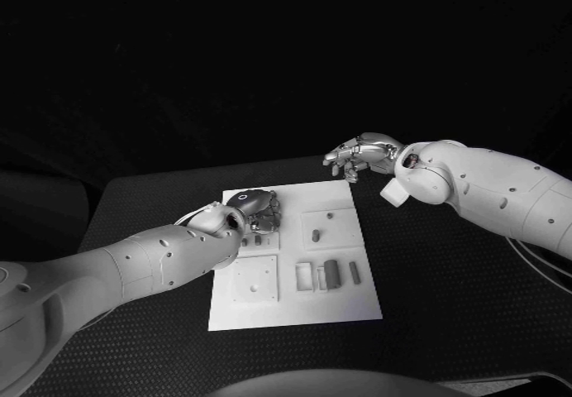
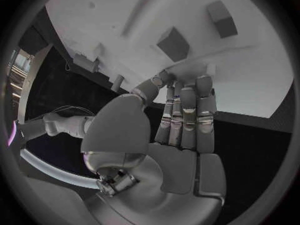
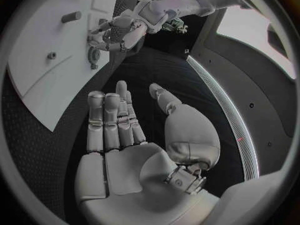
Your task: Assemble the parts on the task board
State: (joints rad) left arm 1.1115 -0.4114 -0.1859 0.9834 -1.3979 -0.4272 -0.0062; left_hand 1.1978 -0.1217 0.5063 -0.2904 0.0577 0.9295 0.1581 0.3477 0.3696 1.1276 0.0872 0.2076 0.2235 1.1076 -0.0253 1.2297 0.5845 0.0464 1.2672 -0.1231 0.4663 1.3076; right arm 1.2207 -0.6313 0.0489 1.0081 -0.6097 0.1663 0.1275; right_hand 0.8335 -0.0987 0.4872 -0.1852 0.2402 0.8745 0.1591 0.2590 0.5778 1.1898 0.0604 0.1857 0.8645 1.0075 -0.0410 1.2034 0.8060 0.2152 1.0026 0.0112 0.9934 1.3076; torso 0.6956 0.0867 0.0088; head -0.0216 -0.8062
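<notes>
The left hand (image 1: 253,210), smooth silver metal on a white arm, reaches over the left part of the board's (image 1: 358,308) far half. Its wrist view shows the fingers (image 2: 187,110) straight and side by side, tips at the board's edge, with nothing in the palm; whether the tips touch a part is hard to tell from above.

The board is a flat white rectangular plate lying on the black, finely woven table (image 1: 477,314). It carries raised square panels: one near the left hand, one at the near left (image 1: 255,278) with small holes, and one at the far right (image 1: 329,228) with a dark peg and a small knob. Small blocky parts (image 1: 331,274) stand in a row at the near right, upright and close together.

The right hand (image 1: 354,155) hovers just past the board's far right corner, above the table. In its wrist view the fingers (image 3: 109,122) are straight and close together, thumb apart, palm bare, gripping nothing.
</notes>
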